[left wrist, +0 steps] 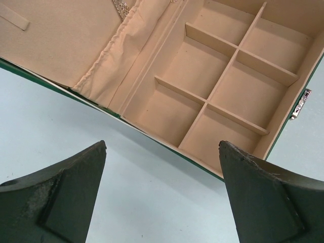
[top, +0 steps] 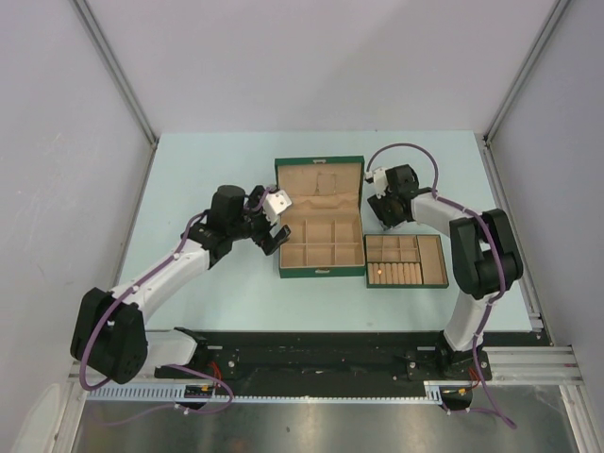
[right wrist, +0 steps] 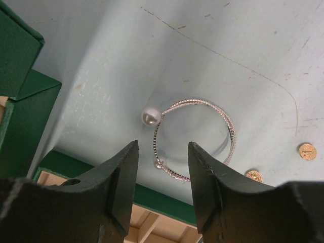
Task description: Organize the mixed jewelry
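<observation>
A thin silvery loop [right wrist: 232,132] with a pearl [right wrist: 151,117] at one end lies flat on the pale table, just beyond the tray's far wall. My right gripper [right wrist: 163,147] is open. Its fingertips straddle the loop's near left part, a little above it and apart from it. In the top view the right gripper [top: 387,219] covers the loop. My left gripper [left wrist: 162,147] is open and empty over bare table beside the open green box [left wrist: 167,147]. A pale beaded bit [left wrist: 121,6] shows at the lid pocket's top edge. The left gripper [top: 274,226] sits at the box's left side.
The green tan-lined box [top: 321,165] stands open mid-table, its compartments empty. The flat green tray [top: 442,283] with ring rolls lies right of it, and its far wall [right wrist: 152,195] is under the right fingers. Two small gold pieces [right wrist: 307,151] [right wrist: 253,175] lie right of the loop.
</observation>
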You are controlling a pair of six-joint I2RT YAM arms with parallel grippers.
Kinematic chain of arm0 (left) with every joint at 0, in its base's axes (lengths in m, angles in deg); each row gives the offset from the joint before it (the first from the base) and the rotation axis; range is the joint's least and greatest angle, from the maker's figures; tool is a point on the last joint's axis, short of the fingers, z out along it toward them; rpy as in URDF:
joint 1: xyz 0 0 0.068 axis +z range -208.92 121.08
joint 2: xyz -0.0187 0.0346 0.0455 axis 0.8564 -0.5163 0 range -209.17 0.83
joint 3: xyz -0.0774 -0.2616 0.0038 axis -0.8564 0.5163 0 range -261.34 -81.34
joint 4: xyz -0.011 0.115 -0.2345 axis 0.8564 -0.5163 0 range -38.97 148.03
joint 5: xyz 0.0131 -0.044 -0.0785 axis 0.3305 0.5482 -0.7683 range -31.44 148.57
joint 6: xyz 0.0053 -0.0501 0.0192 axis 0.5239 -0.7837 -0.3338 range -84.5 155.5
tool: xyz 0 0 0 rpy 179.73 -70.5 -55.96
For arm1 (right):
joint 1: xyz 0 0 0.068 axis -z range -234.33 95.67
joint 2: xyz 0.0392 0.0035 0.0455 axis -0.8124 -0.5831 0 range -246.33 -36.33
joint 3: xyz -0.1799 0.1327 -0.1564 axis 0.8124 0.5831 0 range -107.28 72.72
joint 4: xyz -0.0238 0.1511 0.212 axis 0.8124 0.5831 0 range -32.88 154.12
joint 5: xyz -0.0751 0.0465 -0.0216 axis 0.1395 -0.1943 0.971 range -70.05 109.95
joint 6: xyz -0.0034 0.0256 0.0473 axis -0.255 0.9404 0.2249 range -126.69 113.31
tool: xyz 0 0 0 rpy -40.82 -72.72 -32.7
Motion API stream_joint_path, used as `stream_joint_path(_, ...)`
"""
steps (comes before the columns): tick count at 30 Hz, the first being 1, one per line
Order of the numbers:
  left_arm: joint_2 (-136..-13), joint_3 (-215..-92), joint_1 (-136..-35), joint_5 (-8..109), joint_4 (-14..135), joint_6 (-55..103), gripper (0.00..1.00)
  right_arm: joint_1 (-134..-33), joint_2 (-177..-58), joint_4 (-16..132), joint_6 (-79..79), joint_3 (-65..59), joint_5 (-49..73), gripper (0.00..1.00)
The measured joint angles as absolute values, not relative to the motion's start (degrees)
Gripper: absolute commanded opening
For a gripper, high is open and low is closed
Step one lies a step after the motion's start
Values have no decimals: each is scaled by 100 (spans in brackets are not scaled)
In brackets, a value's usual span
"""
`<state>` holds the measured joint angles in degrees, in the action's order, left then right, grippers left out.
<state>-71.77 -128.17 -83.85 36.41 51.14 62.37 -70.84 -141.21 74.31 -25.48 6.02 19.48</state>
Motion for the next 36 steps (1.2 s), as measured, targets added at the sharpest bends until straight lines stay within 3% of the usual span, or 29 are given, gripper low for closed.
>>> stream_joint_path(16, -7127, -12793, -8385, 3652, 5114, 6237, 98, -6940, -14311, 7426, -2541, 602, 1883, 32)
stream_joint_path(36, -7061, -12791, -8385, 3737, 5136, 6235, 97, -6863, -14311, 7363, -2583, 602, 1844, 0)
